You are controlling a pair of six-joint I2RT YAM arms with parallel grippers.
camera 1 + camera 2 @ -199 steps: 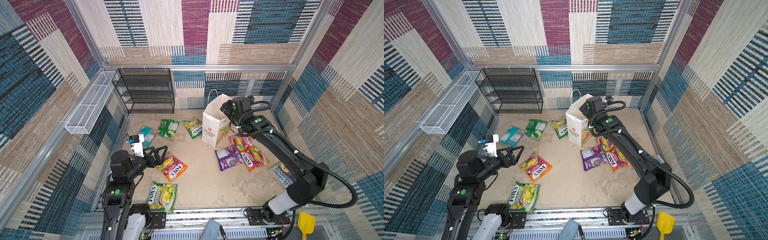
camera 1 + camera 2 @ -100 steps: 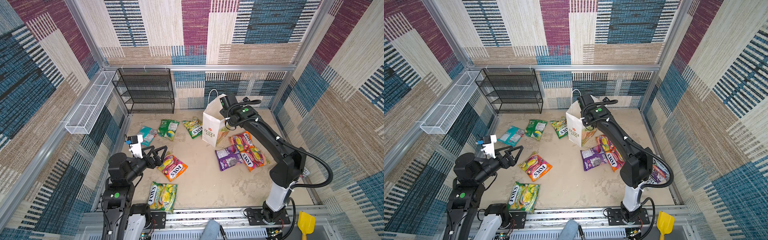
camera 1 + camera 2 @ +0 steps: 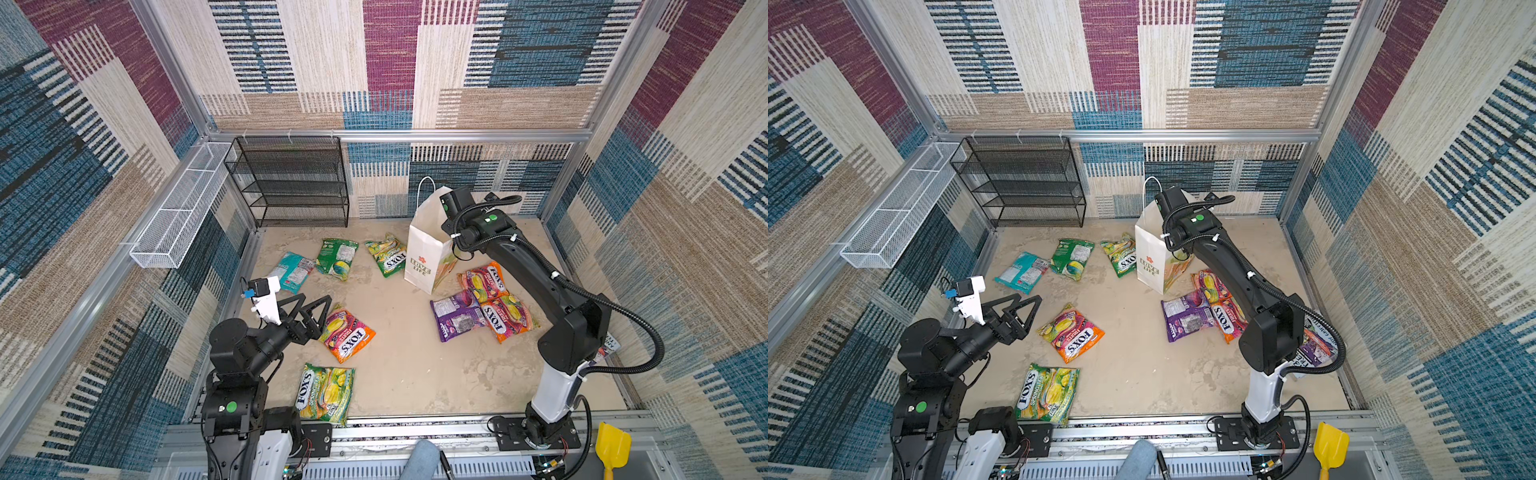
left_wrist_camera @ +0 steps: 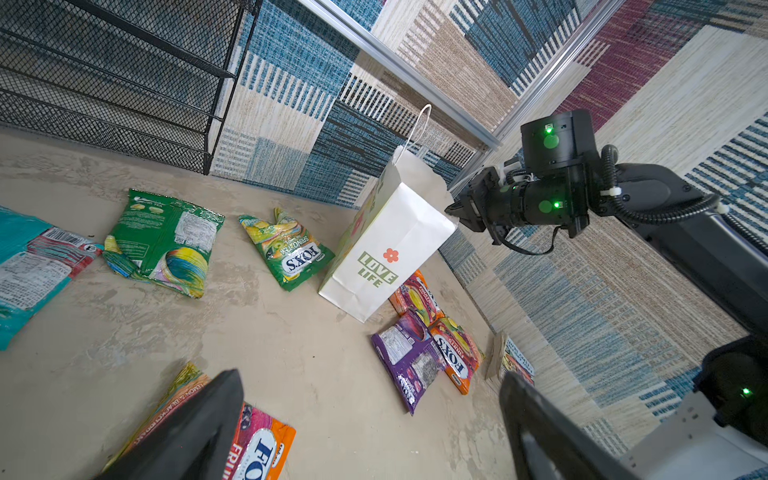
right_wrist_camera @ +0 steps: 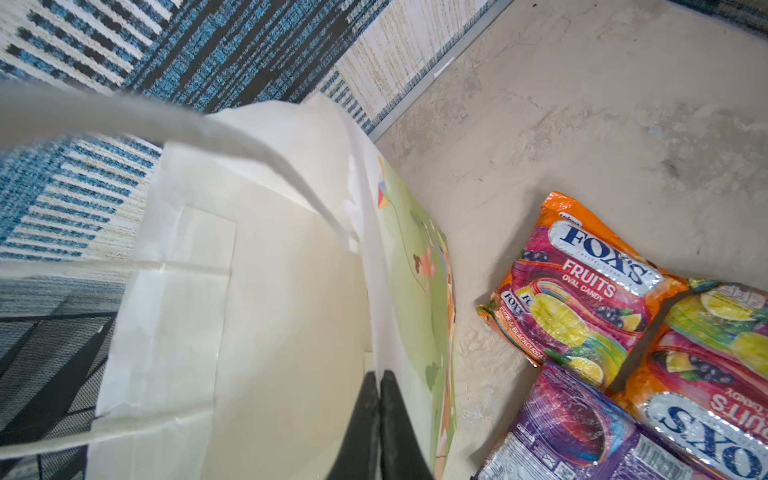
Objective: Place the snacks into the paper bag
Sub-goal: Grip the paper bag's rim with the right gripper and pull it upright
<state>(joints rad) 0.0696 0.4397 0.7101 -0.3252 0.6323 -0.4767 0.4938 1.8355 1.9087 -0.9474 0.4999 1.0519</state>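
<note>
Our right gripper pinches the rim of the tall white paper bag, left gripper gaping empty; tugging could topple it.

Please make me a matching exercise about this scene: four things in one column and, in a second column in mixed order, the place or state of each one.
Column 1
1. paper bag
2. teal packet
3. purple packet
4. left gripper

Column 2
A. open, holding nothing
B. lies flat beside a dark green packet
C. stands, its rim pinched by the right gripper
D. lies against an orange packet

Pairs: 1-C, 2-B, 3-D, 4-A
</note>
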